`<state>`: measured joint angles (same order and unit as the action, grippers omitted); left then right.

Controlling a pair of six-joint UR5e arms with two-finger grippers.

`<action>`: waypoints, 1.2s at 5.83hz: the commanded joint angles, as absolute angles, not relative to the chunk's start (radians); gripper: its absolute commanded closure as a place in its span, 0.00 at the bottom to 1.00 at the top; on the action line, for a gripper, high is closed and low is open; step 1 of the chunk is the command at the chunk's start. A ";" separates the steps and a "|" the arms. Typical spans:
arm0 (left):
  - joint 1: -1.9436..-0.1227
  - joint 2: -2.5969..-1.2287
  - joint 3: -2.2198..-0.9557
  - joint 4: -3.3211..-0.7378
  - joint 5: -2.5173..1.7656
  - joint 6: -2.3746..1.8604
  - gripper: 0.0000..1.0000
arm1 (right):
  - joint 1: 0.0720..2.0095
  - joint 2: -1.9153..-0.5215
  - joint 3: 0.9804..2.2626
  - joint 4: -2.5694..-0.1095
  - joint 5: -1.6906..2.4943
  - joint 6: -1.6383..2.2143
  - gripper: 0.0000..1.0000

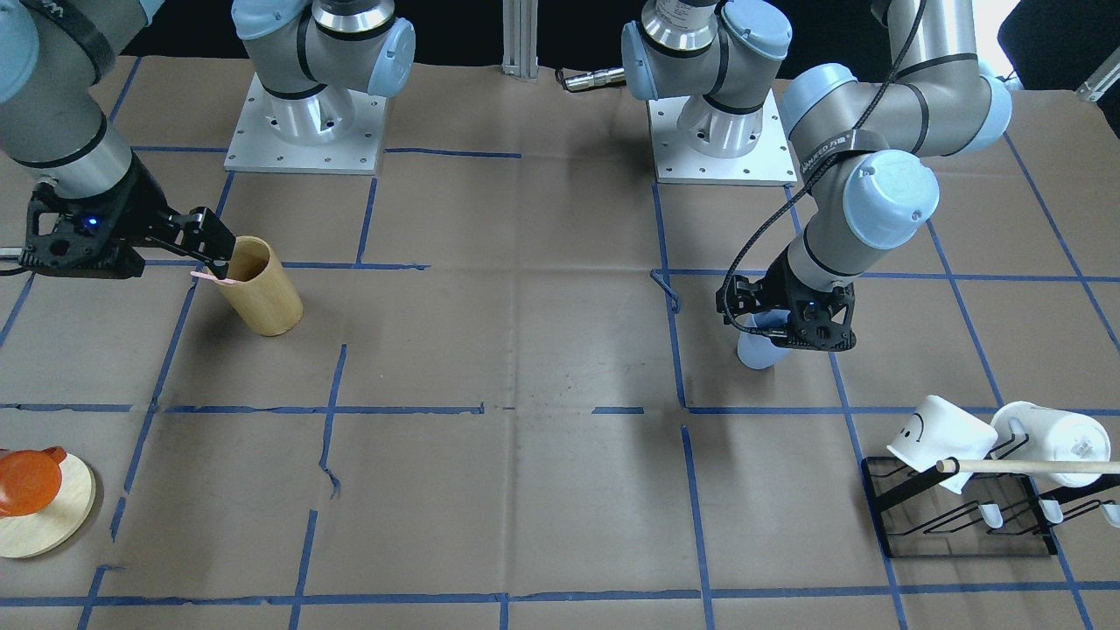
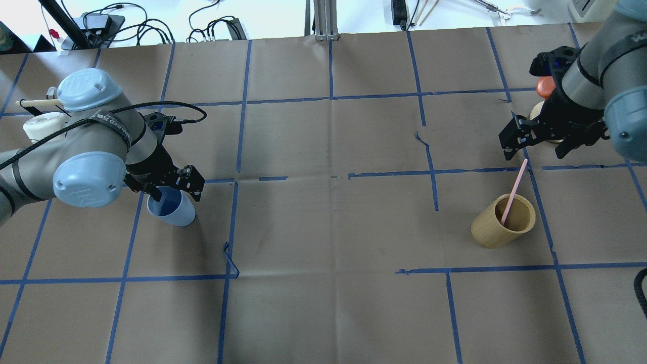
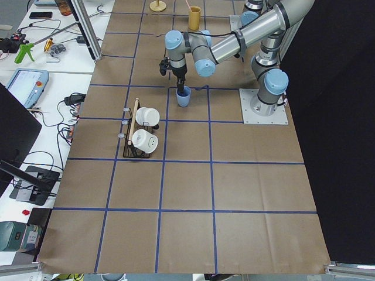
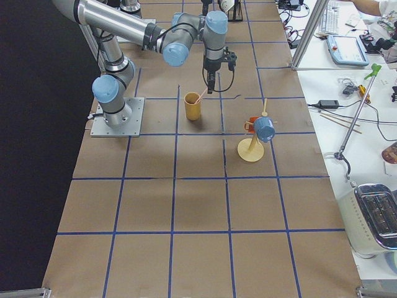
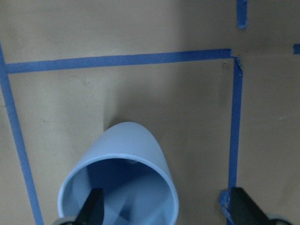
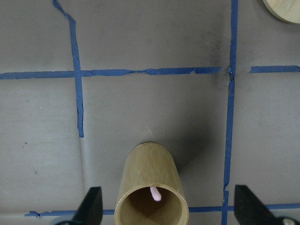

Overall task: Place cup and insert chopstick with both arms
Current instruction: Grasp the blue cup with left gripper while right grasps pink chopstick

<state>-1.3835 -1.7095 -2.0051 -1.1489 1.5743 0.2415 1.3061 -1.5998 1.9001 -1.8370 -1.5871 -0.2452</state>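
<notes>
A light blue cup stands upright on the brown table, also in the front view and the left wrist view. My left gripper hangs just above its rim, open; one finger is over the cup's mouth and the other is outside it. A bamboo holder stands upright with a pink chopstick leaning in it. My right gripper is open above and in front of the holder, its fingers apart on both sides. The chopstick's end shows inside the holder.
A black rack holds two white mugs and a wooden stick near the left arm. A round wooden stand with an orange cup is near the right arm. Blue tape lines grid the table.
</notes>
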 commanded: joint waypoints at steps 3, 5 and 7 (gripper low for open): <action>-1.387 -1.710 -2.003 -1.149 1.577 0.233 1.00 | 1.305 -1.603 1.950 -1.852 -1.591 -0.242 0.45; -1.472 -1.709 -1.929 -1.163 1.563 0.088 1.00 | 1.305 -1.605 1.945 -1.852 -1.588 -0.242 0.91; -1.729 -1.790 -1.765 -1.209 1.563 -0.262 1.00 | 1.307 -1.612 1.913 -1.852 -1.591 -0.241 0.92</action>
